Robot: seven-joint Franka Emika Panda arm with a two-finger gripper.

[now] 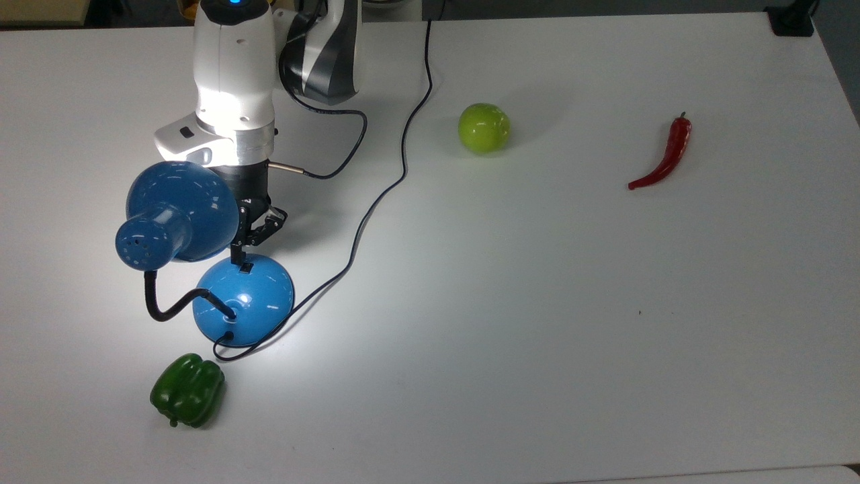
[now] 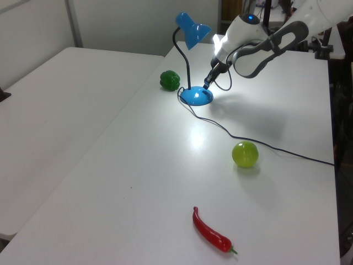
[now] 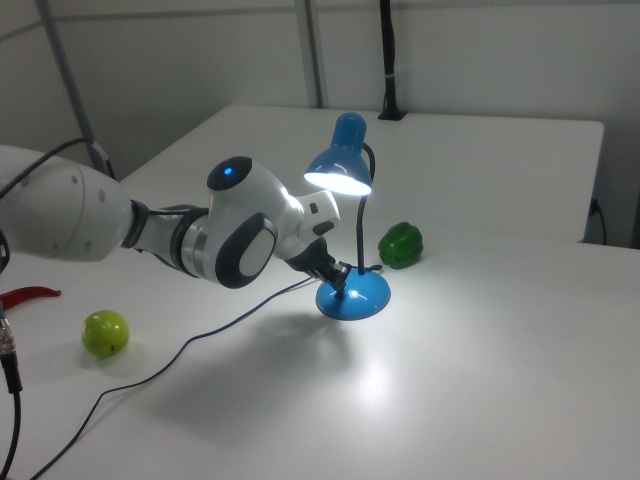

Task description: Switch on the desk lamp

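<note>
One glossy blue bell-shaded desk lamp (image 1: pixel 242 300)

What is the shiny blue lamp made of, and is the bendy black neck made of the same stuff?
The desk lamp looks like painted metal with a glossy finish: its shade and domed base show sharp white highlights. The gooseneck looks different, matte black and curved like flexible tubing, though its exact material is hard to tell.

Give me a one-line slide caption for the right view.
Desk lamp lit, with the gripper just above its blue base and a green pepper behind.
</note>
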